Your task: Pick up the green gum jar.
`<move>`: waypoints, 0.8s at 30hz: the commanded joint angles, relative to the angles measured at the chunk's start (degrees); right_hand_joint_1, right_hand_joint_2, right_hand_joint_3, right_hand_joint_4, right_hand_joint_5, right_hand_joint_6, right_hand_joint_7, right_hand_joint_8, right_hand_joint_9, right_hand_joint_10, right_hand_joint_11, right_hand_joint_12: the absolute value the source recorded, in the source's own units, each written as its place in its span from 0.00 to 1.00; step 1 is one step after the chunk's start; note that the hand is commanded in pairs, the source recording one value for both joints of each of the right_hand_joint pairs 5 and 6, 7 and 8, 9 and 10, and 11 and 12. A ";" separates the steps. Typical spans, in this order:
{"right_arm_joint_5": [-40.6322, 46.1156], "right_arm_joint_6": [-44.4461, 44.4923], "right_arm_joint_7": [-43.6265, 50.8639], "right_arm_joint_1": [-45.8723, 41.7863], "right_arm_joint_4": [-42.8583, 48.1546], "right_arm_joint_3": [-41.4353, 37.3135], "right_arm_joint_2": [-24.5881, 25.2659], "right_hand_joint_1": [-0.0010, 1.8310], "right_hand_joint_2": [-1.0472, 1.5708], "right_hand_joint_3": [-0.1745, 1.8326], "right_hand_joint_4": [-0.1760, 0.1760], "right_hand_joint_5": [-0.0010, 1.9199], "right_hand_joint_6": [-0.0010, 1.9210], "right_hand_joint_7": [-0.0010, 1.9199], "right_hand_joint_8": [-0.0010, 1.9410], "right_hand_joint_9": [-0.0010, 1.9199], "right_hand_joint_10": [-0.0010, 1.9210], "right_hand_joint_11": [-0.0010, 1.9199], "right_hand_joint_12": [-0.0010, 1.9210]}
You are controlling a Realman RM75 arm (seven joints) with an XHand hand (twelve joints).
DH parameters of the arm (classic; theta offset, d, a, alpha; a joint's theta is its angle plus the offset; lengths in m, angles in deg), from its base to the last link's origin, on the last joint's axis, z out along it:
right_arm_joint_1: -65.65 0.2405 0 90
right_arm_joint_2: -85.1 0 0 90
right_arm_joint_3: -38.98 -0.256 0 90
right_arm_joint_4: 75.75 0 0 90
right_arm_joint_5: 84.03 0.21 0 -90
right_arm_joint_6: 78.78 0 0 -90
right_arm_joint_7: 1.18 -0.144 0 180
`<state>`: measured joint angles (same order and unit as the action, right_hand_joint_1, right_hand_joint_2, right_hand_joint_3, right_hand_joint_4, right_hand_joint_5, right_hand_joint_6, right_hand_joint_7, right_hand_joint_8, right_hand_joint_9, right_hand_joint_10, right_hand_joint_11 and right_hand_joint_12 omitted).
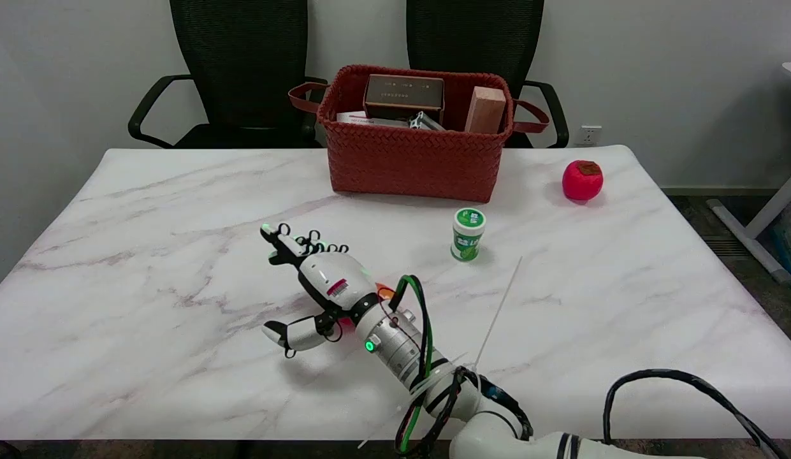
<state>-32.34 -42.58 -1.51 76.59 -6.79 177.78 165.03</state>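
Nothing legible for you here: the green gum jar (468, 234) label and the brown box (404, 97) lettering are too small.

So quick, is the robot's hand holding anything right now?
Right hand: open, fingers spread, holding nothing. It is apart from the green gum jar.

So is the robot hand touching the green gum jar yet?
Apart. The head view shows the robot hand open over the table, with bare marble plainly visible between its fingers and the green gum jar, which stands upright farther right, near the basket.
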 commanded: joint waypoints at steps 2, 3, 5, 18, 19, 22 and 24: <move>-4.49 -4.84 -7.38 3.00 -2.52 0.62 -0.23 0.55 0.64 0.43 0.50 0.04 0.04 0.24 0.24 0.22 0.22 0.11 0.11; -4.49 -4.84 -7.38 3.00 -2.41 0.50 -0.31 0.55 0.64 0.43 0.50 0.04 0.04 0.24 0.24 0.22 0.22 0.11 0.11; -4.49 -4.68 -7.38 2.92 -2.10 0.10 -0.35 0.55 0.64 0.43 0.50 0.04 0.04 0.24 0.24 0.22 0.22 0.11 0.11; -2.55 3.26 -6.90 -1.66 1.30 -6.59 0.98 0.56 0.65 0.43 0.50 0.04 0.04 0.25 0.24 0.21 0.21 0.12 0.12; -2.49 4.32 -6.90 -2.17 1.55 -7.10 1.15 0.56 0.66 0.43 0.50 0.04 0.04 0.25 0.24 0.21 0.21 0.12 0.12; -2.49 8.35 -6.90 -3.87 2.19 -8.41 1.21 0.56 0.66 0.43 0.50 0.04 0.04 0.24 0.24 0.21 0.21 0.14 0.14; -2.49 11.91 -6.90 -4.78 2.31 -8.73 1.30 0.56 0.67 0.43 0.50 0.04 0.04 0.24 0.23 0.21 0.21 0.14 0.14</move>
<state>-35.65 -43.83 -7.80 77.70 -7.48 175.40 165.10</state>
